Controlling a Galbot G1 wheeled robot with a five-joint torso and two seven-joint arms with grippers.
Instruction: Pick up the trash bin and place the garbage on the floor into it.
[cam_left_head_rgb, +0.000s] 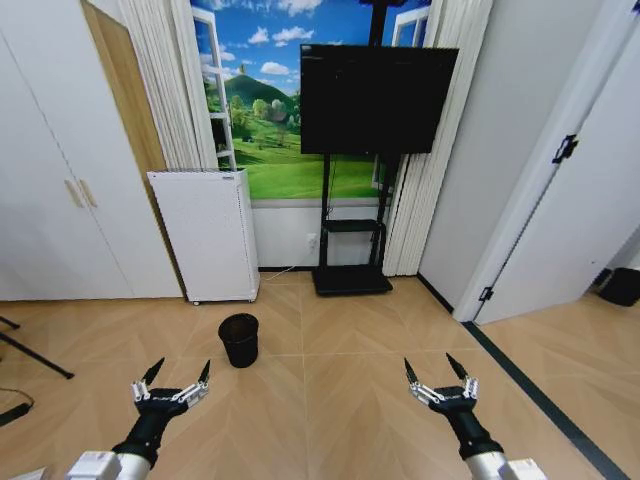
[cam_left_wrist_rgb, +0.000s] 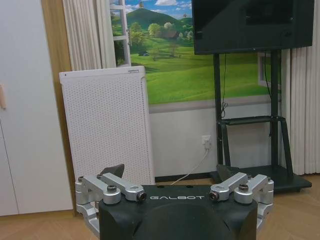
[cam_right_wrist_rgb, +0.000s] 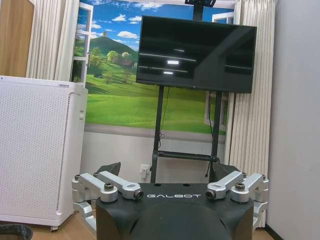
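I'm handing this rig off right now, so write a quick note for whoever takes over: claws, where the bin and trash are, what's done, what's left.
Left claw: open, empty, held low in front of the robot on its left.
Right claw: open, empty, level with it on the right.
Trash bin: upright on the wood floor, ahead of the left claw, in front of the white appliance; untouched.
Garbage: none visible on the floor in these views.
Done: nothing.
Left: pick up the bin, find the litter, put it in.

Black trash bin (cam_left_head_rgb: 239, 339) w/ shiny black liner on tan zigzag wood floor (cam_left_head_rgb: 350, 380), white dotted appliance (cam_left_head_rgb: 205, 233) far left, black TV (cam_left_head_rgb: 375, 98), green-hill pic (cam_left_head_rgb: 262, 110).
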